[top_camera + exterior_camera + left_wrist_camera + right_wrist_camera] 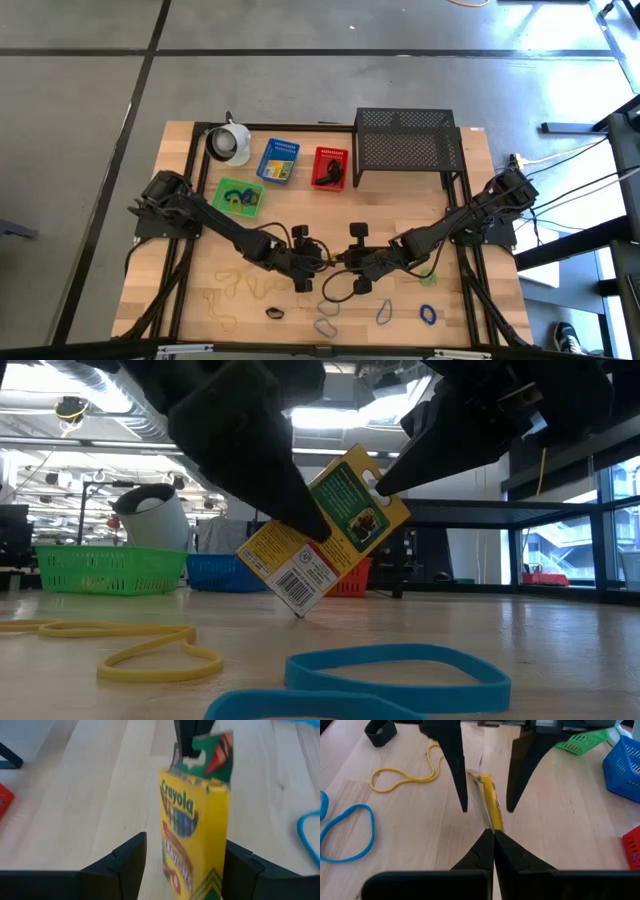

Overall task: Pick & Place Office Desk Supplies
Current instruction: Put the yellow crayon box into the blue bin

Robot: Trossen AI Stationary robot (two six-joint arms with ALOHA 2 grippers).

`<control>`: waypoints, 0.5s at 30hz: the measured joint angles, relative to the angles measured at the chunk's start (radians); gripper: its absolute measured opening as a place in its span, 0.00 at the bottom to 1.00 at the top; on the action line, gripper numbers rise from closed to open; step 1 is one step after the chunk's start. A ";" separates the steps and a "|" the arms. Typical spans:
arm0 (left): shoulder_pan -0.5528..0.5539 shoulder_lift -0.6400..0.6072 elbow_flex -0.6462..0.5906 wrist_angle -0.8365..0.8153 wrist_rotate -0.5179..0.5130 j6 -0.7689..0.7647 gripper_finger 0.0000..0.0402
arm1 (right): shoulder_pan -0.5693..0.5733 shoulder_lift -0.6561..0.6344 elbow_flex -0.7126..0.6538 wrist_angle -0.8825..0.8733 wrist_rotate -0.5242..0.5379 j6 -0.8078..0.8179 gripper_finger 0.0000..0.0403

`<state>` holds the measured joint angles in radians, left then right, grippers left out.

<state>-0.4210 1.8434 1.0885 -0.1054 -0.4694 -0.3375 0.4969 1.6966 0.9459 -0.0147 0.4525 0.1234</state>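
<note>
Pinching the hang-tab end of a Crayola crayon box (195, 820), the right hand (492, 837) has its fingers pressed together on that green flap, and the box hangs tilted just off the worktop (200, 290), roughly mid-table toward the front edge. The left hand (185, 865) sits right there too, fingers spread apart on either side of the box without visibly touching it, so it looks like a handover or a re-grip is being set up.

Low view shows the box's barcode corner pointing down, very near the wood, though whether it actually touches is hard to say. Around it lie a blue rubber band (400, 665) and a yellow rubber band (150, 650), with more loops scattered along the front.

Farther back are the green basket (238, 196), the blue basket (279, 161) and the red basket (330, 167), plus a white cup (230, 143) and the black mesh rack (405, 140).

Best guess at the step: mid-transfer of the box. Next the left hand would need to close squarely on the box body before the right lets go.
</note>
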 joint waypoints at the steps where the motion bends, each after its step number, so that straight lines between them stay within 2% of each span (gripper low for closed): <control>1: 0.000 0.003 0.000 0.006 -0.001 -0.009 0.48 | 0.000 0.000 0.000 0.000 0.000 0.000 0.01; 6: 0.005 0.005 0.000 0.006 0.002 -0.061 0.34 | 0.000 0.000 0.000 0.000 -0.001 0.000 0.01; 12: 0.015 0.005 0.001 0.006 0.034 -0.061 0.07 | 0.000 0.000 0.000 0.000 -0.057 0.000 0.01; 15: 0.020 0.005 0.001 0.008 0.049 -0.061 0.06 | 0.000 -0.001 0.001 0.000 -0.075 0.004 0.04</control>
<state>-0.4006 1.8482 1.0893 -0.0974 -0.4199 -0.3981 0.4965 1.6958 0.9466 -0.0147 0.3771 0.1276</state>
